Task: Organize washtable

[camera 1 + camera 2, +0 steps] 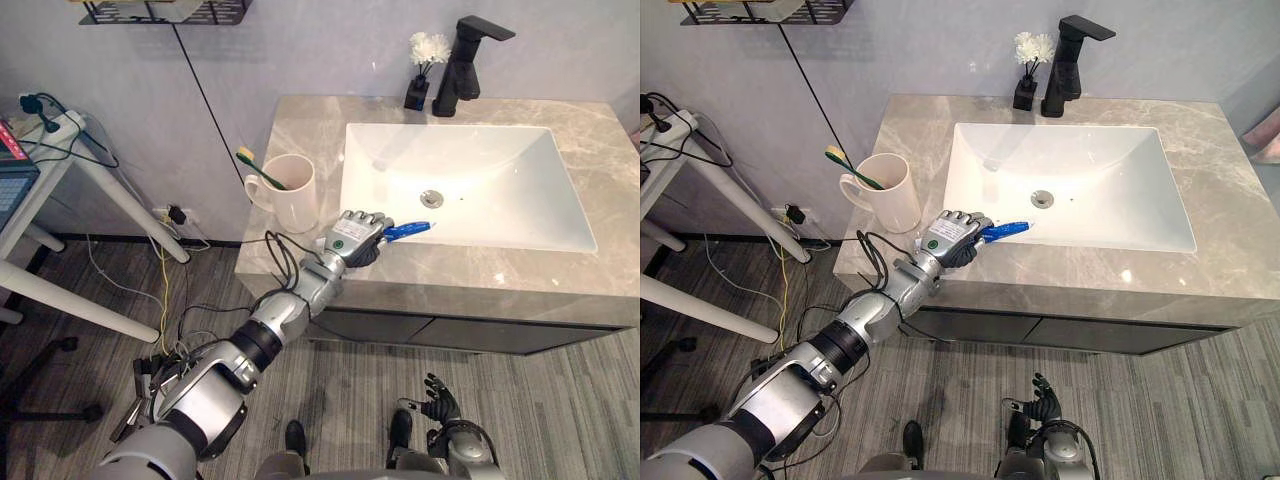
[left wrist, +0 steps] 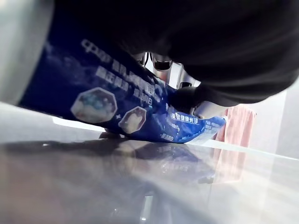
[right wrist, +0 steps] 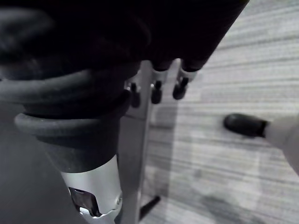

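left hand [image 1: 356, 236] gripped blue toothpaste tube [image 1: 408, 229] on countertop [image 1: 300, 135] beside sink [image 1: 490, 165] | right hand [image 1: 440, 401] hung low, fingers relaxed

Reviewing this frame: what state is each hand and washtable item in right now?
Toothpaste tube: held in left hand, resting on the counter by the basin.
Left hand: shut on the tube.
Right hand: open, hanging low.
Cup: upright, toothbrush leaning inside.
Faucet: no water running.

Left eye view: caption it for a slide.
Left hand grips a blue tube on the counter beside the sink, near the mug.
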`<state>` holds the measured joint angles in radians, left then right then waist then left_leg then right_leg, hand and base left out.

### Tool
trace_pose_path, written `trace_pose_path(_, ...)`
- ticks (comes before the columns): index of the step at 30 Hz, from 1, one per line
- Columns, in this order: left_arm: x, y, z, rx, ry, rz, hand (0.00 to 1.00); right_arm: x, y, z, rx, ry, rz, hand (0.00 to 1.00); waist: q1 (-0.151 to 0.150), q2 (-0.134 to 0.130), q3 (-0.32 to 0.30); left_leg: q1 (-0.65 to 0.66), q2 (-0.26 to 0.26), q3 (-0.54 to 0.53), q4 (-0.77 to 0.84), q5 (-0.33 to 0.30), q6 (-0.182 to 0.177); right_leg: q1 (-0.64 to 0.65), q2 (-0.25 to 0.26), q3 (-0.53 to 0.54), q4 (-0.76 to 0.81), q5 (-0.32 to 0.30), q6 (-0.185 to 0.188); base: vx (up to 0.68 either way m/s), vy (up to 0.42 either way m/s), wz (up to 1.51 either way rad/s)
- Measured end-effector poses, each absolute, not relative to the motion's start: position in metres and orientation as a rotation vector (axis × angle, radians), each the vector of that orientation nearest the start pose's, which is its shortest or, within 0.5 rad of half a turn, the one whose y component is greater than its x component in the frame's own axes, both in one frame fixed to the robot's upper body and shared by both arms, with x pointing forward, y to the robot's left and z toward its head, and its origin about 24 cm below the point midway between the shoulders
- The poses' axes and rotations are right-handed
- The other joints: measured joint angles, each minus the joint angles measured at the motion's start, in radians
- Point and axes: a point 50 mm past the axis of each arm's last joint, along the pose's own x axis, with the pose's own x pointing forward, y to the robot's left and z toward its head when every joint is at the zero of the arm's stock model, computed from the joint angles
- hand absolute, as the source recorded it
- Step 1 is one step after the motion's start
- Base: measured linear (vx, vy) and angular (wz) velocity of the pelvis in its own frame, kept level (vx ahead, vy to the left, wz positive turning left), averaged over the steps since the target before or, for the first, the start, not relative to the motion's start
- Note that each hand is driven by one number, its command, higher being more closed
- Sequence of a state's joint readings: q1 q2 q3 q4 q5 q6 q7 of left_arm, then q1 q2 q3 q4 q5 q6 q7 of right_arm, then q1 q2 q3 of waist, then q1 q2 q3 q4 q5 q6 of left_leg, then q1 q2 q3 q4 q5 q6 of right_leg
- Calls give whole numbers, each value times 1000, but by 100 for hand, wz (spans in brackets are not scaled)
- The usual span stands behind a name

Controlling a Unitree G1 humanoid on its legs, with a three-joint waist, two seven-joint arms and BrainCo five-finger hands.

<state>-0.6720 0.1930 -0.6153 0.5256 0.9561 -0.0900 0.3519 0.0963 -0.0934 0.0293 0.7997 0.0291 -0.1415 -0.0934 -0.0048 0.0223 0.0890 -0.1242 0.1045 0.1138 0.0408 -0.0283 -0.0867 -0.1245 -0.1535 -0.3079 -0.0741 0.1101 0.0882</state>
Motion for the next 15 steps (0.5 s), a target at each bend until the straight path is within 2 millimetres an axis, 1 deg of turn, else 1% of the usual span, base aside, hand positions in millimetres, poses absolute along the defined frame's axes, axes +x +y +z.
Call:
trace_pose_path(4, 331, 34, 97, 1323, -675, -260, 100, 148, -186, -126, -106, 746, -143, 0, -1, 0, 0, 1, -1, -1, -5, 2, -2, 2, 0, -2, -8, 6, 2, 0, 0, 0)
trace_pose_path(7, 330, 38, 97, 1318, -657, -229, 100, 147, -187, -126, -104, 747, -150, 0, -7, 0, 0, 10, -1, -3, -8, 2, -2, 18, 3, -6, -23, 12, 2, 0, 0, 0)
trace_pose_path(9, 328, 43, 99, 1314, -651, -201, 100, 146, -190, -123, -89, 729, -186, 0, -8, 1, 0, 5, 0, -3, -7, 2, -2, 13, 3, -4, -22, 12, 2, 0, 0, 0)
trace_pose_path(11, 325, 59, 102, 1288, -621, -145, 100, 142, -200, -116, -57, 683, -258, 0, -11, 1, -1, -1, 1, 0, -5, 2, -3, 7, 3, -2, -20, 12, 2, 35, -2, -2)
trace_pose_path(12, 324, 64, 103, 1276, -616, -125, 100, 140, -203, -114, -92, 665, -283, 0, -11, 1, -1, 0, 1, 2, -4, 2, -3, 3, 3, 1, -15, 12, 3, 48, 2, -10)
trace_pose_path(13, 318, 71, 111, 1249, -640, -83, 100, 136, -211, -108, -138, 623, -343, 0, -7, 1, 0, 0, 2, 11, -4, 2, -3, -3, 2, 9, -12, 11, 3, 40, 3, -12)
trace_pose_path(14, 315, 75, 116, 1235, -655, -61, 100, 136, -215, -103, -132, 603, -367, 0, -7, 1, 0, 0, 1, 15, -4, 2, -3, -5, 1, 11, -12, 11, 3, 44, 4, -16)
trace_pose_path(15, 310, 80, 127, 1202, -686, -21, 100, 136, -221, -94, -118, 558, -396, 0, -7, 0, 0, 5, 1, 21, -3, 1, -3, -3, 0, 17, -11, 11, 3, 38, 3, -16)
